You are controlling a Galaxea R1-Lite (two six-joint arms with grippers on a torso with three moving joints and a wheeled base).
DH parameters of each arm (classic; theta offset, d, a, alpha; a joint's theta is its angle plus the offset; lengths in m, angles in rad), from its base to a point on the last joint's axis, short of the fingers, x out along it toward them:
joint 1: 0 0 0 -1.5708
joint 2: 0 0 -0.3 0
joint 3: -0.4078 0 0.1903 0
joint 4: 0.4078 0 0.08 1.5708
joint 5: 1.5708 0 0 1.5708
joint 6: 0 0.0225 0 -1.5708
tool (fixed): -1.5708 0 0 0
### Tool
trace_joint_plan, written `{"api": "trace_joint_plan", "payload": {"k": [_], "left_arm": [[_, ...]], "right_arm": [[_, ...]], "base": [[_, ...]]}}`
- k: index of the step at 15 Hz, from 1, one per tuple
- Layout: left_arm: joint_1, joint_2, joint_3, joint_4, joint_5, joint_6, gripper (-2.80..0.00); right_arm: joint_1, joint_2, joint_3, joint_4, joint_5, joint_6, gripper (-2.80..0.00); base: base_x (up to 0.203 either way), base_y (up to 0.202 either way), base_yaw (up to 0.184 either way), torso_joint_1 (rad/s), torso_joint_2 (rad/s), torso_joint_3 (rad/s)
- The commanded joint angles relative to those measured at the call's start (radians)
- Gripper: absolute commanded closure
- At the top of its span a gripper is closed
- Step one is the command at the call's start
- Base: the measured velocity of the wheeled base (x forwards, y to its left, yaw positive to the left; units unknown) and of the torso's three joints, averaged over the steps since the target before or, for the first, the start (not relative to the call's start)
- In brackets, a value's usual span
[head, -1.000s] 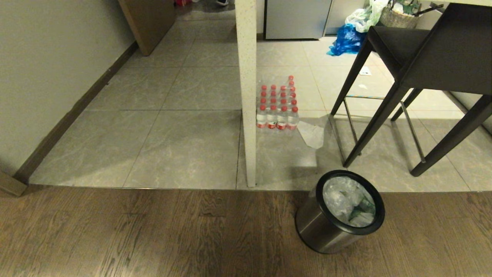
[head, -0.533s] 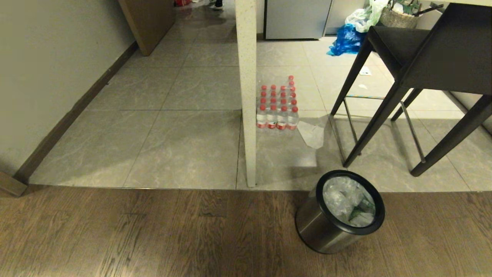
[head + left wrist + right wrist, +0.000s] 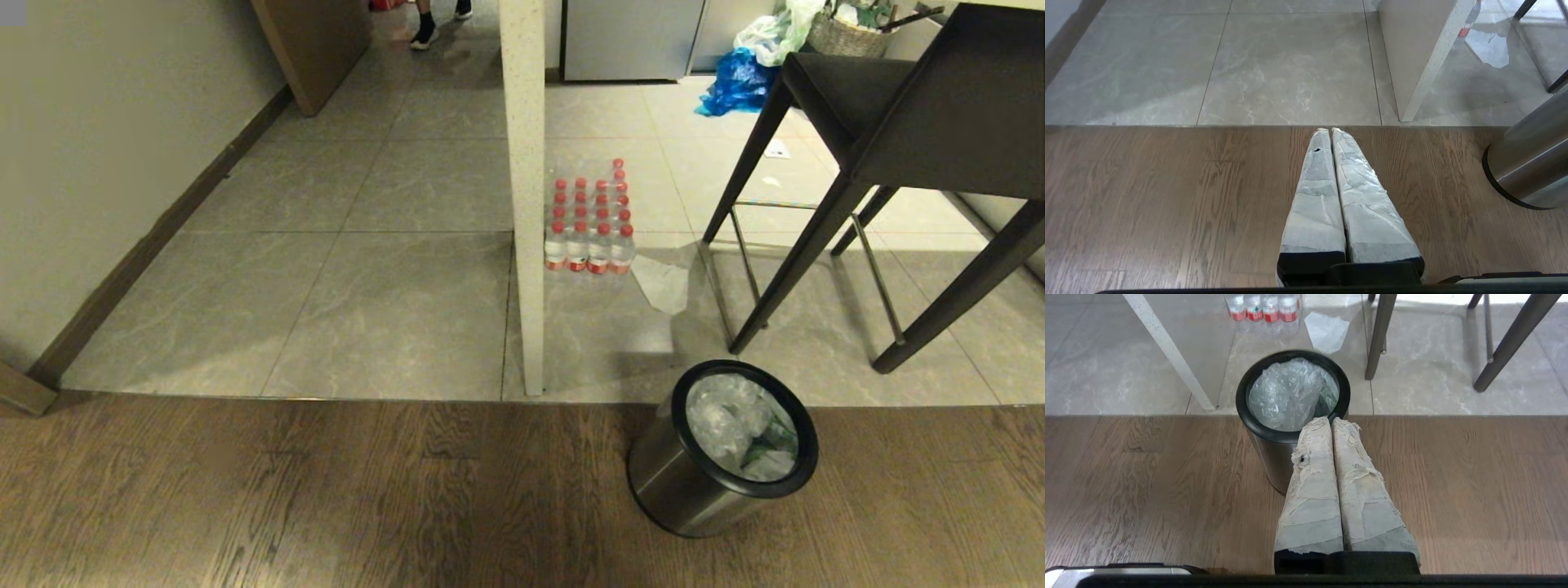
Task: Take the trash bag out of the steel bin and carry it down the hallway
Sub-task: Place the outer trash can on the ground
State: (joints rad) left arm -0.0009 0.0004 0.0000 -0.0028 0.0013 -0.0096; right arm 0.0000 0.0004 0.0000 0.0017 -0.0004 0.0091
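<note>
Standing on the dark wood-plank floor (image 3: 326,498), just short of the tile edge, the steel bin (image 3: 682,490) carries a thick black rim; the trash bag (image 3: 735,425) sits crumpled inside it, translucent white with a patch of green print, nothing pulled over the rim. Neither arm shows in the head view.

The right gripper (image 3: 1329,420) hangs above the planks on the near side of the bin, its taped fingers (image 3: 1312,486) pressed together along their whole length, nothing between them; the tips overlap the bin's rim in the wrist view, though contact cannot be judged from that angle. The left gripper (image 3: 1329,130) is likewise closed and empty, fingers flush, tips over the plank-to-tile seam, the bin's wall off to its right.

Beyond the seam: grey marbled tiles of the hallway (image 3: 367,286), a white speckled post (image 3: 526,196) rising from the tile, a shrink-wrapped pack of red-capped water bottles (image 3: 589,220) just beside it, and a loose scrap of clear plastic (image 3: 663,284) next to the pack. A dark stool (image 3: 890,131) stands to the right behind the bin. Farther off, a blue plastic bag (image 3: 735,82) lies on the floor, a wicker basket (image 3: 845,37) near it. A person's shoes (image 3: 441,20) show at the far end.
</note>
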Motion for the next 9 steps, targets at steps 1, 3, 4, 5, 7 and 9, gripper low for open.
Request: {"api": "trace_joint_plan", "payload": {"k": [1, 3, 4, 5, 7, 9], "left_arm": [[0.001, 0.0, 0.0, 0.0, 0.0, -0.001, 0.0], [0.001, 0.0, 0.0, 0.0, 0.0, 0.0, 0.0], [0.001, 0.0, 0.0, 0.0, 0.0, 0.0, 0.0], [0.001, 0.0, 0.0, 0.0, 0.0, 0.0, 0.0], [0.001, 0.0, 0.0, 0.0, 0.0, 0.0, 0.0], [0.001, 0.0, 0.0, 0.0, 0.0, 0.0, 0.0]], "right_arm": [[0.0, 0.0, 0.0, 0.0, 0.0, 0.0, 0.0], [0.0, 0.0, 0.0, 0.0, 0.0, 0.0, 0.0], [0.0, 0.0, 0.0, 0.0, 0.0, 0.0, 0.0], [0.0, 0.0, 0.0, 0.0, 0.0, 0.0, 0.0], [0.0, 0.0, 0.0, 0.0, 0.0, 0.0, 0.0], [0.0, 0.0, 0.0, 0.0, 0.0, -0.001, 0.0]], "base": [[0.0, 0.0, 0.0, -0.001, 0.0, -0.133], [0.0, 0.0, 0.0, 0.001, 0.01, -0.172], [0.0, 0.0, 0.0, 0.002, 0.0, -0.184], [0.0, 0.0, 0.0, 0.002, 0.0, -0.199], [0.0, 0.0, 0.0, -0.001, 0.0, -0.197], [0.0, 0.0, 0.0, 0.002, 0.0, -0.193]]}}
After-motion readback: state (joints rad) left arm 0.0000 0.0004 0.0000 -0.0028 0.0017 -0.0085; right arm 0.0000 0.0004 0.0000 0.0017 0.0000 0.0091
